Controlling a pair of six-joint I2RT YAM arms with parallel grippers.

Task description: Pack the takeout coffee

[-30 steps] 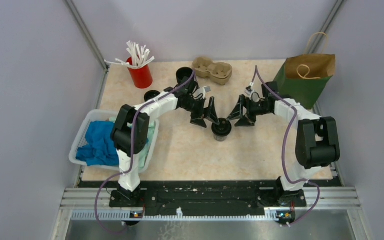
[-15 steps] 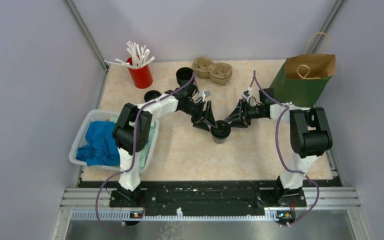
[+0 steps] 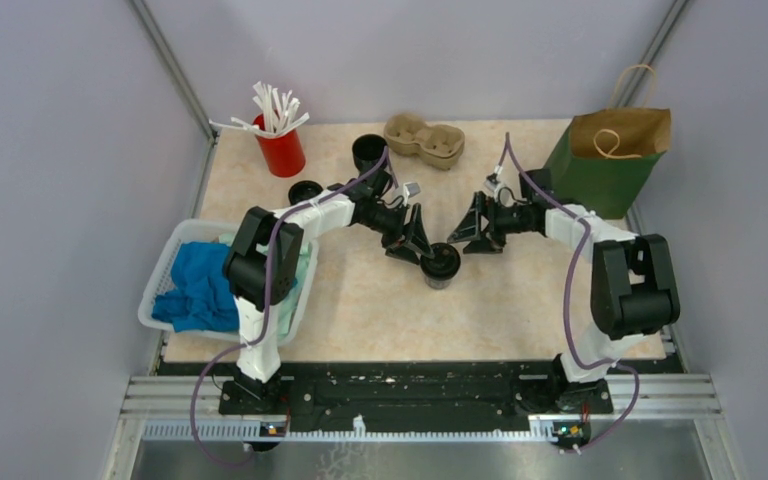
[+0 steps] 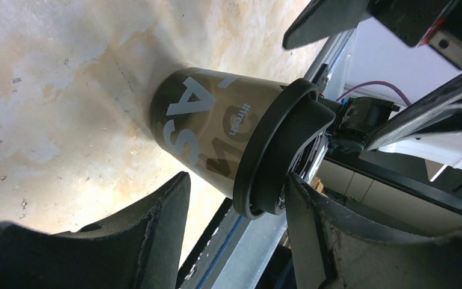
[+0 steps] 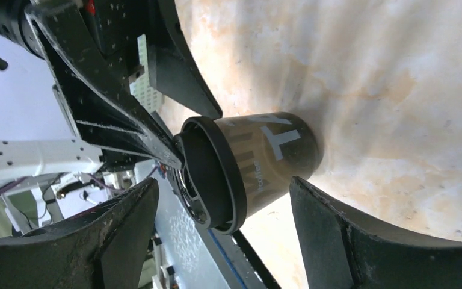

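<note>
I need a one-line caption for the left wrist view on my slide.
The left hand brackets the lidded black takeout coffee cup, upright on the marbled table.

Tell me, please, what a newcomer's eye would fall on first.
First, the black takeout coffee standing at mid-table, with the left gripper and the open right gripper on either side of it. Then the red cup of white sticks at the far left and the green paper bag at the far right.
</note>
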